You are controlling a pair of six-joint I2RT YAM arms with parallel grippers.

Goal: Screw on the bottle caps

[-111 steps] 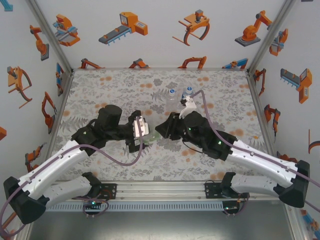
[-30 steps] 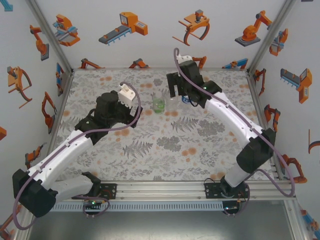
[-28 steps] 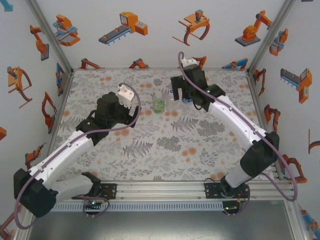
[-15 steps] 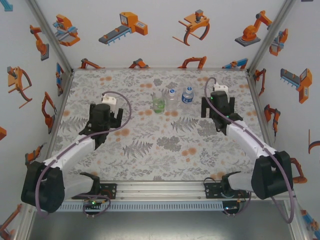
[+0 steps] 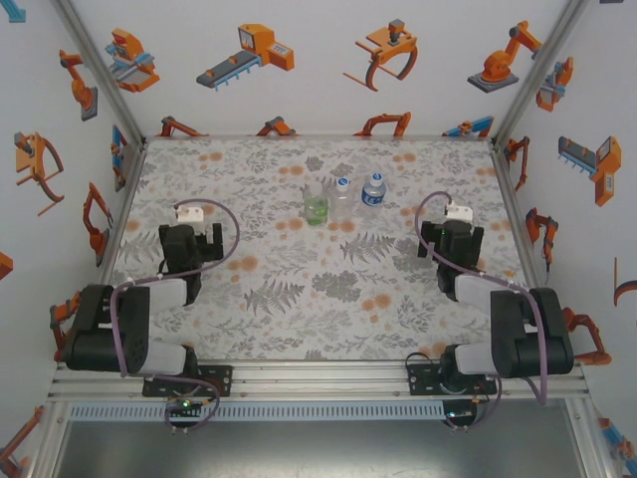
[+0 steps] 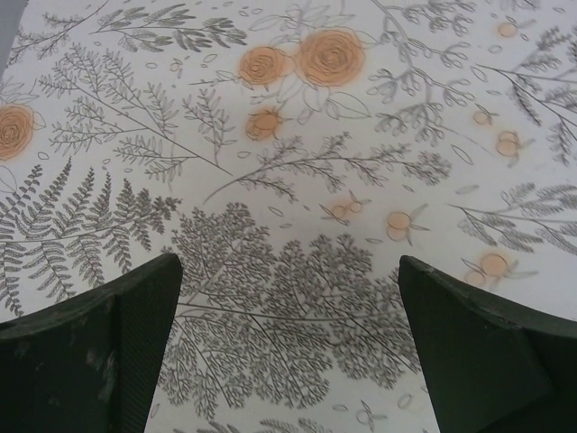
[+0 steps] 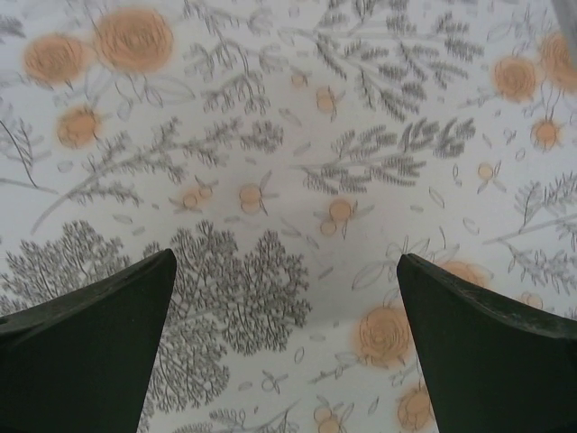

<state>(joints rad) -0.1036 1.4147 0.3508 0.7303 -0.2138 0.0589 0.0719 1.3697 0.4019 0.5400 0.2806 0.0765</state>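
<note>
Both my arms are folded low by their bases at the near table edge. My left claw [image 6: 288, 262] and right claw [image 7: 287, 257] point down at the grey floral mat [image 5: 299, 289], jaws spread wide, holding nothing. Three small clear plastic bottles [image 5: 341, 199] stand in a row at the far middle, well apart from both claws. Round blue screw caps [image 5: 342, 183] top at least two. The print on the blue label [image 5: 373, 195] is too small to read.

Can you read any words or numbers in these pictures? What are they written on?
No text here can be read.
The blue label on one bottle: too small and blurred to read.
The wall stickers: robot drawings, no words.
The flowery mat: no writing.
</note>
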